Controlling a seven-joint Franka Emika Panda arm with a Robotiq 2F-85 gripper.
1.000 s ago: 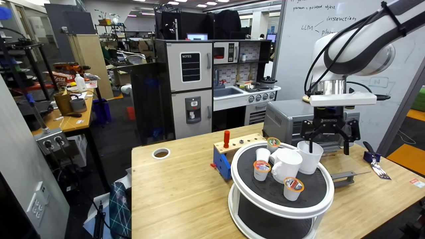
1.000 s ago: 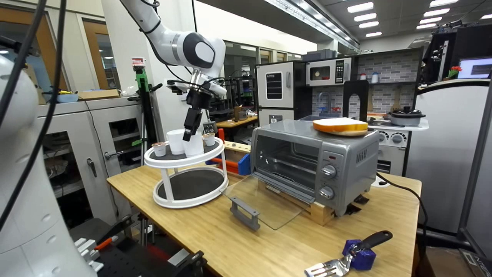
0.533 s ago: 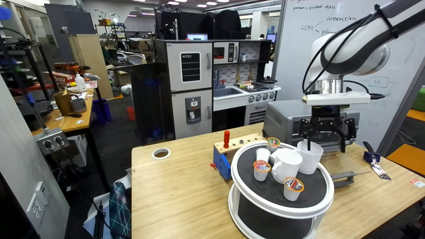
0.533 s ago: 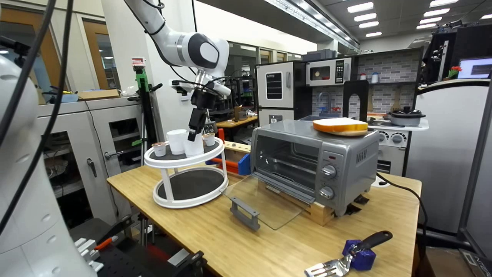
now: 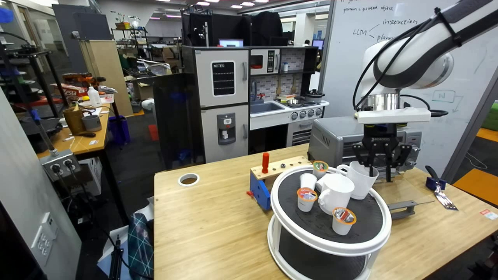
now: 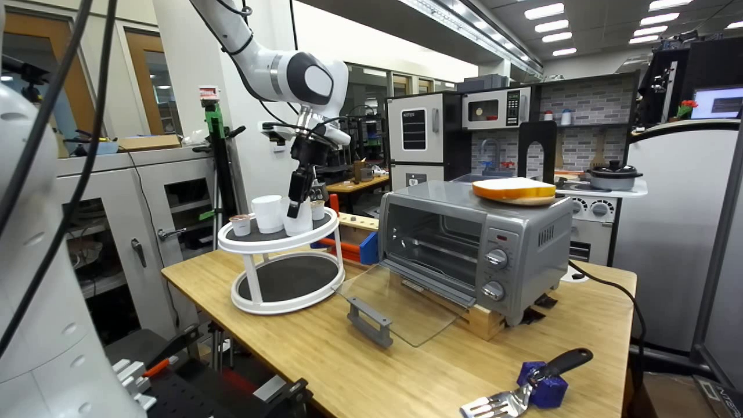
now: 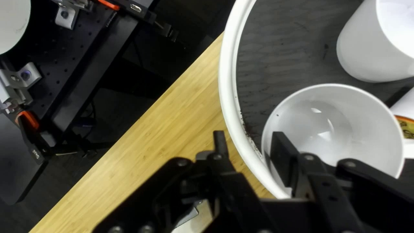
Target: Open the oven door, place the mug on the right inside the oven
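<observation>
Standing apart, the fingers [image 7: 282, 155] hide part of the mug [image 7: 338, 129], whose handle [image 7: 409, 149] the wrist view crops.

Glossy white cylindrical mug [image 7: 336, 129] gleams against a matt, ridged dark-grey round mat [image 7: 275, 58] at right of the wrist view.
In an exterior view, the boxy grey-silver oven [image 6: 484, 249] right of centre shows a smooth metallic sheen, its clear glass door panel [image 6: 406, 313] revealing a pale wood-grained tabletop [image 6: 441, 371].
</observation>
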